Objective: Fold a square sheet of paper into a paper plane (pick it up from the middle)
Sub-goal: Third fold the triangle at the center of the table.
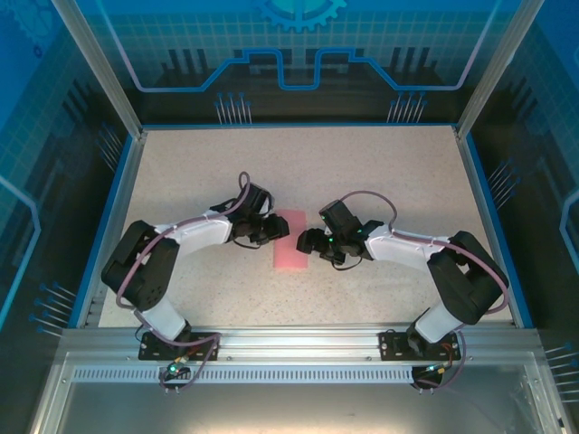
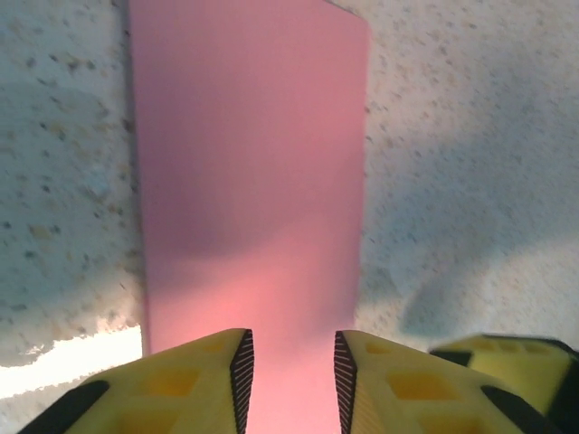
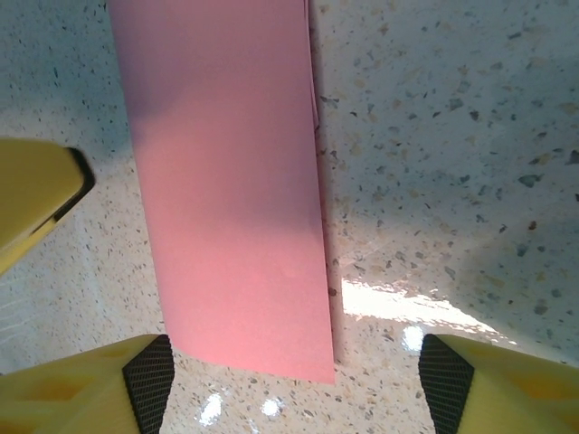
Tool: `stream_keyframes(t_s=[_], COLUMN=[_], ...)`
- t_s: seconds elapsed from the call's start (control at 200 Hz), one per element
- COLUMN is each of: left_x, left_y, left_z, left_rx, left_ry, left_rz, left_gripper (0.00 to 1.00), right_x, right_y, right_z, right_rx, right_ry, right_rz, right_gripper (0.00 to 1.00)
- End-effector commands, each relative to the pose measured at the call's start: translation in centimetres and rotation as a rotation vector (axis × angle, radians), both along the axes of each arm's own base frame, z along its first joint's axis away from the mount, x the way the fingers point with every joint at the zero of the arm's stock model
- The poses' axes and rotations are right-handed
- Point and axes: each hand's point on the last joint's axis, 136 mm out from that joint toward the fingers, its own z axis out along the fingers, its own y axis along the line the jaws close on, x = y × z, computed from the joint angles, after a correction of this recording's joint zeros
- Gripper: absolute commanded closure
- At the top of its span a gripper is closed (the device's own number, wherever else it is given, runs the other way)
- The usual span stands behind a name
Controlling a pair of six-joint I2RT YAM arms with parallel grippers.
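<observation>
The thin pink-red sheet of paper [image 1: 291, 240] lies flat on the pale speckled surface [image 1: 362, 172] as a narrow rectangle; a second edge peeping along one long side in the right wrist view makes us judge it doubled over lengthwise, the plane's first crease. The left gripper [image 1: 265, 228], black with yellow fingers, sits just beside one long side of the sheet and the matching right gripper [image 1: 314, 242] beside the opposite side, placed, we think, so each can work its own half without crossing the other. The left jaws stand narrowly parted over the sheet, pink showing in the gap, nothing pinched that we can see; the right jaws are spread wide, straddling the sheet's short edge and grasping nothing. Both wrist views cut the fingers off at the bottom, so whether any pad touches the paper we cannot tell; from above the fold itself is hard to make out.
</observation>
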Motion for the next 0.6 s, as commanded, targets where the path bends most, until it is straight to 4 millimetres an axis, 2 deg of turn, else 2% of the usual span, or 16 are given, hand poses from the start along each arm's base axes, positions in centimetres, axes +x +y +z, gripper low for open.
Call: stream_keyframes(t_s=[0.0, 0.18, 0.37, 0.595], left_x=[1.7, 2.5, 2.1, 1.9], left_y=[0.7, 1.1, 1.8, 2.6], left_z=[-0.8, -2.3, -3.5, -4.0], left_rx=[0.051, 0.065, 0.07, 0.074], left_ry=[-0.014, 0.016, 0.081, 0.107], left_rz=[0.024, 0.056, 0.09, 0.113], left_gripper=[0.68, 0.68, 0.67, 0.64], right_x=[0.1, -0.1, -0.3, -0.5], right_y=[0.5, 1.4, 2.2, 3.4], right_z=[0.1, -0.3, -1.0, -1.4], right_rx=[0.032, 0.048, 0.053, 0.086], right_ry=[0.011, 0.033, 0.066, 0.092], right_rz=[0.006, 0.022, 0.04, 0.066], right_gripper=[0.28, 0.29, 0.28, 0.28])
